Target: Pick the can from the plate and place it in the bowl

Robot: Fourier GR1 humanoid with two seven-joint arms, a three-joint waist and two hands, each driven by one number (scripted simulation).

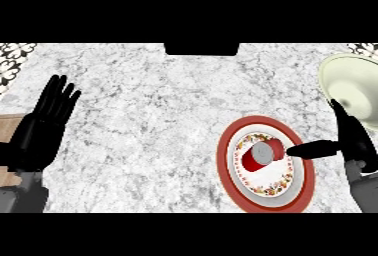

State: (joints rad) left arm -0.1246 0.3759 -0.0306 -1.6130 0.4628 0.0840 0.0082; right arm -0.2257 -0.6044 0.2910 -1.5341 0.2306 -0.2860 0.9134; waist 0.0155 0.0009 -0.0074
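Observation:
A red can with a silver top (262, 155) lies on a red-rimmed plate with a floral inner band (231, 180) at the lower right of the counter. My right hand (353, 142) is just right of the plate, open, its thumb stretched leftward so the tip nearly reaches the can and its fingers pointing up toward the bowl. The pale green bowl (353, 82) sits at the far right edge, partly cut off by the view. My left hand (44, 125) rests open at the far left, fingers up.
The counter is white marble (148, 125). A dark rectangular object (201, 48) sits at the back edge, centre. Patterned tiles (15, 65) show at the top corners. A strip of wood (9, 120) shows at the left edge.

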